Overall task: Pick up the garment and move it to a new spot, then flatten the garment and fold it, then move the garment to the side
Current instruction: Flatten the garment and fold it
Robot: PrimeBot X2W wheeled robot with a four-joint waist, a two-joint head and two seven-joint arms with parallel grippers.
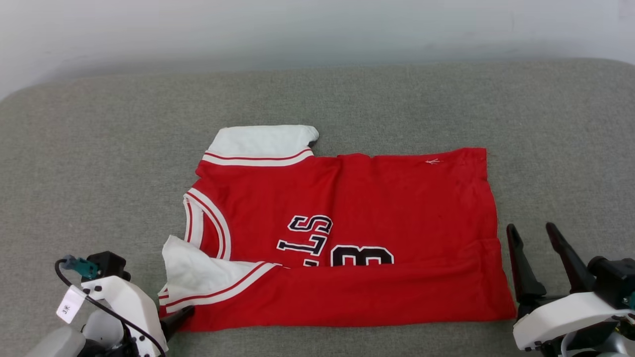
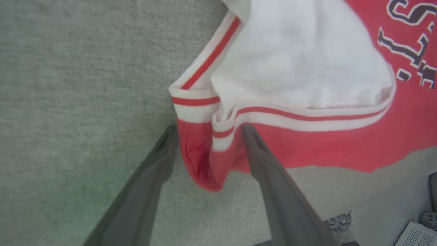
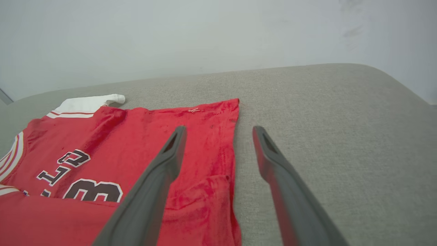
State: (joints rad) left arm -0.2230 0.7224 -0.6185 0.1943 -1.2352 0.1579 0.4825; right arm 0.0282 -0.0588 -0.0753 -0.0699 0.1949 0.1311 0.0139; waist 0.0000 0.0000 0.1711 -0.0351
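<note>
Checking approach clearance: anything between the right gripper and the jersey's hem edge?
Nothing. Head view shows only a narrow strip of bare grey cushion between the right gripper and the red jersey.

Grey fabric surface [image 1: 347,99], rounded far corners; red garment [image 1: 372,198] lies flat, near edge folded over.

L gripper [image 2: 209,130]: 2 long dark grey fingers [image 2: 143,191], matte, tapering to narrow tips w/ a shallow slot near each end. R gripper [image 3: 220,130] same build; looks near-black in head view. L wrist shell [image 1: 124,302] glossy white, rounded, w/ small dark dots, prob. screws [image 1: 141,341]. Thin black cable [image 1: 101,308] runs to a teal connector [image 1: 82,267] beside a black block [image 1: 106,263]; white paper tag [image 1: 69,305] w/ handwritten mark. R wrist shell [image 1: 560,317] white, black module [image 1: 615,282] behind.
</note>
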